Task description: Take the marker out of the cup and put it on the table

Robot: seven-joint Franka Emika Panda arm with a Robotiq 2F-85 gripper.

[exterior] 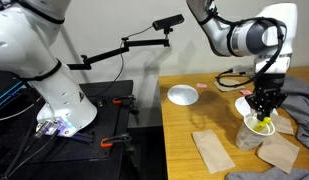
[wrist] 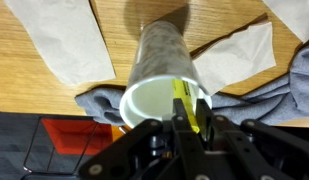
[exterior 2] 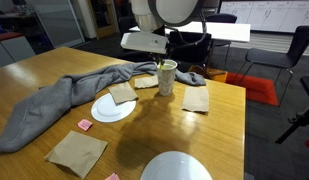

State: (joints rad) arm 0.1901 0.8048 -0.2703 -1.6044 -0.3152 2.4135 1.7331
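The marker [wrist: 185, 104] stood in the mouth of the cup [wrist: 162, 60], leaning against the near side of the white rim, with its upper end rising just above it. In the wrist view I saw the gripper [wrist: 191, 128] drawn in narrow, its dark fingers [wrist: 208, 133] close on either side of the yellow shaft, and it looked clamped on the marker. In an exterior view the gripper [exterior: 263, 108] hung at a tilt over the cup [exterior: 250, 135], with a bit of yellow showing at the rim. The cup stood upright on the table [exterior: 184, 140], and both exterior views showed light brown wood around it. Brown paper napkins [wrist: 56, 40] lay flat beside the cup, and a grey cloth [exterior 2: 54, 105] sprawled across the table behind it. A white plate [exterior 2: 114, 108] sat near the cup with a napkin resting on it, and a white dish [exterior: 182, 95] sat well apart, toward the table's edge.
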